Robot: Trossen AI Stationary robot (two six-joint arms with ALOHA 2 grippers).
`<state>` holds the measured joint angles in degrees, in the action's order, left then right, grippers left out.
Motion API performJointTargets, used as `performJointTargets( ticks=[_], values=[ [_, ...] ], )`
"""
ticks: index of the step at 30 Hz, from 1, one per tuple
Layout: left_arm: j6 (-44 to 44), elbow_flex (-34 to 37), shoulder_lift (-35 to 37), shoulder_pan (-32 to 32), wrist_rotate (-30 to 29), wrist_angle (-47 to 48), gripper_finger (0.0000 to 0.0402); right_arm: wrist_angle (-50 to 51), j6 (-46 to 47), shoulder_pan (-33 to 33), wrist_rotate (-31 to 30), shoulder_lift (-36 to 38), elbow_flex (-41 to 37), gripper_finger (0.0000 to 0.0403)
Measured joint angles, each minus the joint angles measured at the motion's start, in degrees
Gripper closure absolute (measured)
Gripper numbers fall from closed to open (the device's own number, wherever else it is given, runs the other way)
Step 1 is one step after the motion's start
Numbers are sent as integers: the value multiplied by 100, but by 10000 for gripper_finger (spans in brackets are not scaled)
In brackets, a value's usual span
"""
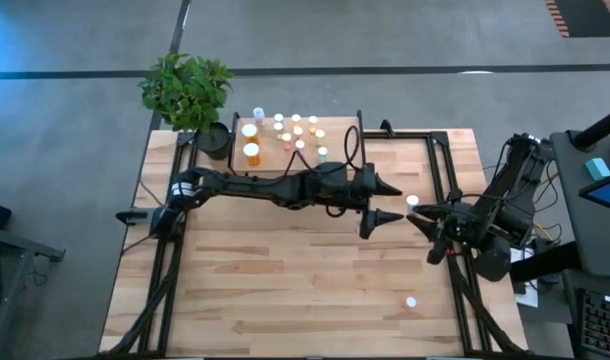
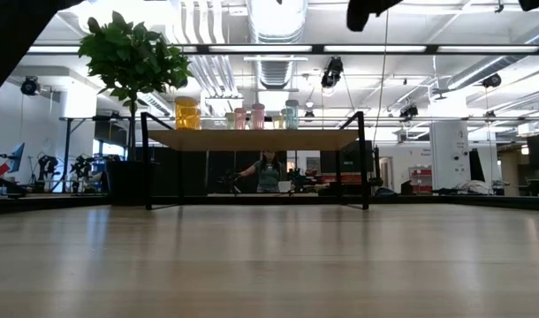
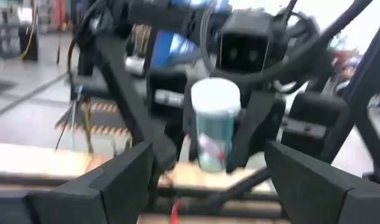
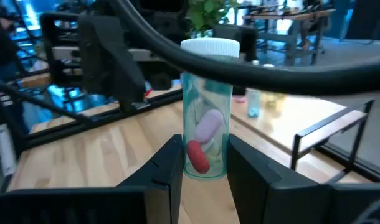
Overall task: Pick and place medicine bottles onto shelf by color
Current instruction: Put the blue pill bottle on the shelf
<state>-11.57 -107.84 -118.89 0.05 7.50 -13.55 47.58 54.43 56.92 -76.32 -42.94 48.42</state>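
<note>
A teal medicine bottle (image 4: 205, 118) with a white cap (image 1: 413, 201) and pills inside is held above the table's right part by my right gripper (image 4: 205, 163), which is shut on it. My left gripper (image 1: 400, 203) reaches across from the table's left. It stands open just left of the bottle, its fingers (image 3: 121, 180) wide apart and short of it; the bottle (image 3: 213, 127) shows straight ahead between them. The shelf (image 1: 285, 162) stands at the far edge on black legs. Several bottles, orange, pink, yellowish and teal, stand on its top (image 2: 252, 140). My right gripper pinches the teal bottle's lower body (image 4: 189, 163) between its two fingers, one on each side. The fingers come in about level from the table's right side. The bottle stands upright in the hold, cap up, lifted clear of the tabletop.
A potted plant (image 1: 188, 88) stands at the far left corner beside the shelf. One loose bottle (image 1: 411, 301) stands on the table near the right front. Black frame rails (image 1: 447, 190) run along the table's sides. A person (image 2: 268, 170) is in the room beyond.
</note>
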Motion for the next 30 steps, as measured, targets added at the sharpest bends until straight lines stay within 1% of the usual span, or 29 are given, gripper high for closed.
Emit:
performJointTargets(
  ticks=[2, 7, 10, 13, 18, 21, 25, 30],
  values=[
    [4, -32, 68, 25, -8, 283, 109, 0, 0, -101, -30, -9, 0, 312],
    [183, -34, 187, 105, 211, 311, 109, -116, 2, -389, -34, -24, 0, 312],
    [205, -23, 200, 191, 421, 381, 109, -354, 0, -568, -33, -29, 0, 312],
    [344, -21, 253, 280, 483, 385, 109, -553, 2, -763, -34, -38, 1, 312],
    [294, -45, 313, 458, 1171, 334, 109, -656, -280, -920, -33, -228, 2, 312],
    [297, -45, 313, 497, 1456, 368, 109, -658, -270, -985, -28, -343, 2, 312],
    [450, -45, 304, 504, 1505, 316, 109, -748, -242, -1031, -30, -496, 2, 312],
    [448, -36, 187, 511, 1627, 321, 109, -992, -789, -1027, -12, -716, 2, 312]
  ],
)
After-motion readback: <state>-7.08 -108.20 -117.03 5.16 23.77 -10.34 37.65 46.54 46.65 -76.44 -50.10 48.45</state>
